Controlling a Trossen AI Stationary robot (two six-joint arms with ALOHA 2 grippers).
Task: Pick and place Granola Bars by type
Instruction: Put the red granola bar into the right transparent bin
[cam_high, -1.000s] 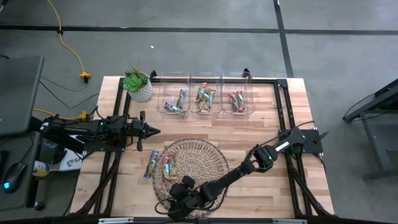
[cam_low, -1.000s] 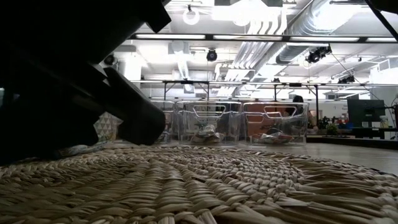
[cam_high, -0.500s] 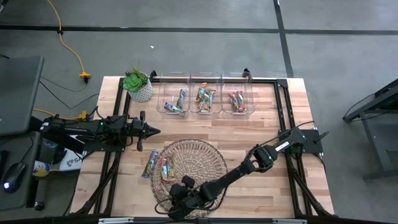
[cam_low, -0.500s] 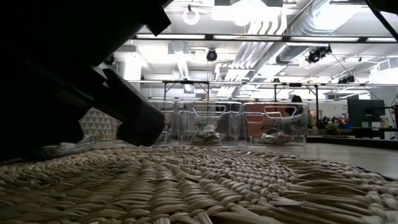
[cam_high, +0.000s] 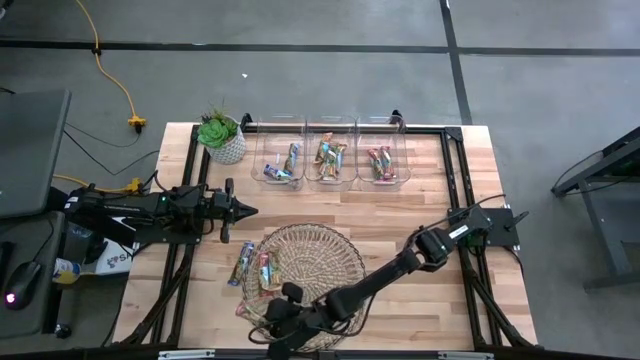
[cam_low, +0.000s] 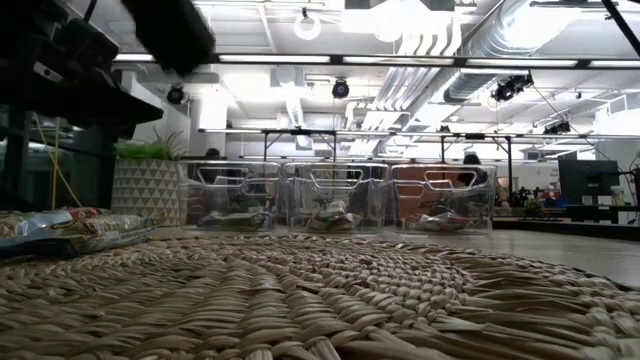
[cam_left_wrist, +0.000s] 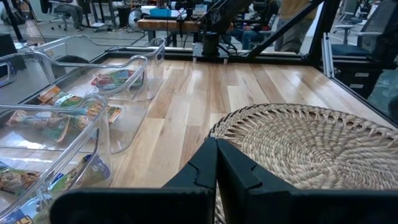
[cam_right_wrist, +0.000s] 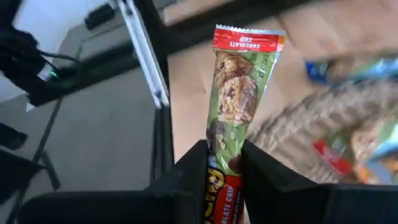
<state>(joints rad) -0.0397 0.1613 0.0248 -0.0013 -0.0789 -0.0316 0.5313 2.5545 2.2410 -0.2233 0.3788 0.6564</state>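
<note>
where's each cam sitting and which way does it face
High: overhead, straight down; both arms, wicker mat.
Low: table height, across mat toward three bins.
Left wrist: past shut left claw toward mat, bins.
Right wrist: right claw gripping a chocolate chip granola bar.
Shared: all views show the mat.

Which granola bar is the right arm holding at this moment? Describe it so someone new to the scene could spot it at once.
Start at the round wicker mat in the middle of the wooden table. At the mat's near left edge sits the right pincer, shut on one granola bar. Unlike the loose bars lying beside the mat, it sticks out between the fingers, with a green wrapper and a red "chocolate chip" end.
</note>
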